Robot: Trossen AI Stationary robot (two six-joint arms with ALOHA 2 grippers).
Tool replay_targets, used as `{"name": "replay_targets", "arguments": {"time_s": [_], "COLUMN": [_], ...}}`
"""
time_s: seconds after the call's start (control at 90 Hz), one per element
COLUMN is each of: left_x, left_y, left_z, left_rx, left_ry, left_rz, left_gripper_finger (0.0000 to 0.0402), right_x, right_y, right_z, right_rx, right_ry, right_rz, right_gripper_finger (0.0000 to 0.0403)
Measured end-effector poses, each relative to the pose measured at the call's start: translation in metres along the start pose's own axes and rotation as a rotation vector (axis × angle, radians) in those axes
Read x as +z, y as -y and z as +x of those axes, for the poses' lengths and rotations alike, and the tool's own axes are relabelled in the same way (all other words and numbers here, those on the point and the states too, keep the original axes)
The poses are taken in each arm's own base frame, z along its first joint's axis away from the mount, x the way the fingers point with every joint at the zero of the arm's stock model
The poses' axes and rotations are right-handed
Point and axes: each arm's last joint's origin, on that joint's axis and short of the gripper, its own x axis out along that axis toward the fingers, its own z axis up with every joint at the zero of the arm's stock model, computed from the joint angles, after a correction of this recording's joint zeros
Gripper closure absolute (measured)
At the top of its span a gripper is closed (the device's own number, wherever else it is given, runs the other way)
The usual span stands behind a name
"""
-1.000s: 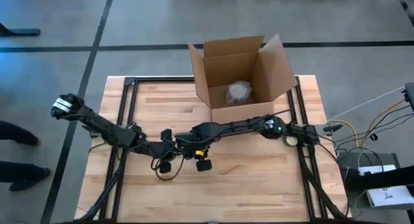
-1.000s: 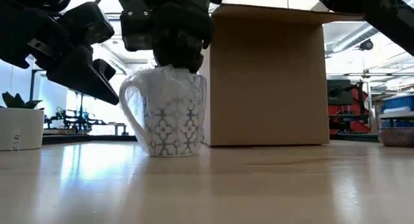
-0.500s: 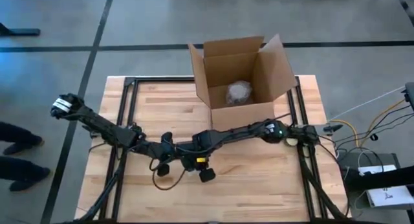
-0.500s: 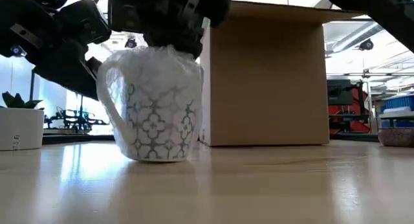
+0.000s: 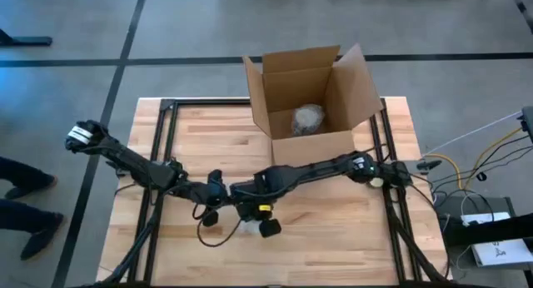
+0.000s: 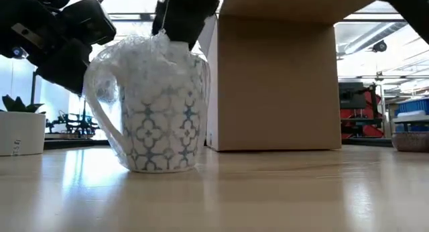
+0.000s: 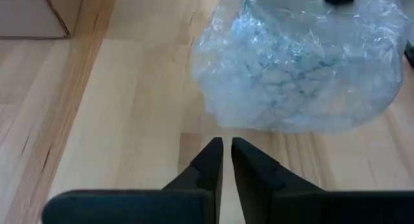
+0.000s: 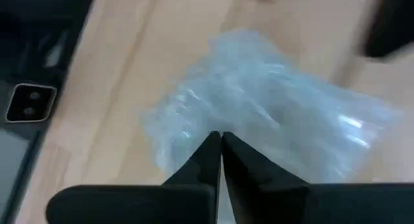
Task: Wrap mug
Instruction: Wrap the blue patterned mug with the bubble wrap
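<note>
— Overhead, we see both arms meeting mid-tabletop (image 5: 333,238), the mug (image 5: 247,225) beneath them.
— Low down, its wrap (image 6: 144,54) bunches loosely; it could slip.
— Wrist views: left pincer (image 7: 226,149) closed, empty; right pincer (image 8: 218,141) pinches film, might tip it.

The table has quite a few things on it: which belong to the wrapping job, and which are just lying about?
Part of the job:
- mug
- bubble wrap around it
- right gripper
- left gripper

Just lying about:
- cardboard box
- white planter

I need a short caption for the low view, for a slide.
Patterned mug wrapped in bubble wrap stands upright on the wooden table, in front of a cardboard box.
</note>
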Motion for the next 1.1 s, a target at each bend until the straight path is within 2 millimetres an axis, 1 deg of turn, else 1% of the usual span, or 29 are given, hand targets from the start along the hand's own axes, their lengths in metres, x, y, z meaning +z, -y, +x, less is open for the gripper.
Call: {"name": "replay_targets", "arguments": {"time_s": [0.056,0.122,0.189,0.244,0.3,0.444,0.511,0.6,0.722,0.933,1.1], "left_x": [0.0,0.0,0.0,0.001,0.001,0.001,0.001,0.001,0.001,0.002,0.002], "left_y": [0.0,0.0,0.0,0.0,0.0,0.0,0.0,0.0,0.0,0.0,0.0], "left_z": [0.0,0.0,0.0,0.0,0.0,0.0,0.0,0.0,0.0,0.0,0.0], "left_rx": [0.0,0.0,0.0,-0.001,-0.001,0.0,0.0,0.001,0.006,0.017,0.019], "left_ry": [0.001,0.001,0.003,0.008,0.009,0.007,0.007,0.008,0.014,0.025,0.026], "left_rz": [0.004,0.007,0.007,0.006,0.006,0.007,0.007,0.023,0.027,0.026,0.026], "left_gripper_finger": [0.0381,0.0381,0.0381,0.0381,0.0381,0.0381,0.0381,0.0381,0.0381,0.0381,0.0381], "right_x": [0.001,0.001,0.002,0.002,0.003,0.006,0.008,0.01,0.006,-0.002,-0.004], "right_y": [0.0,0.002,0.004,0.004,0.002,-0.01,-0.017,-0.024,-0.026,-0.03,-0.038], "right_z": [-0.013,-0.022,-0.025,-0.024,-0.018,-0.002,0.001,0.003,0.009,0.036,0.043], "right_rx": [-0.093,-0.192,-0.262,-0.287,-0.289,-0.279,-0.294,-0.368,-0.419,-0.473,-0.469], "right_ry": [0.017,0.031,0.036,0.038,0.037,0.038,0.043,0.058,0.031,0.017,0.015], "right_rz": [0.01,0.038,0.06,0.06,0.054,-0.001,-0.027,-0.042,-0.046,-0.043,-0.057], "right_gripper_finger": [0.0402,0.0402,0.0402,0.0403,0.0403,0.0403,0.0403,0.0403,0.0403,0.0403,0.0403]}}
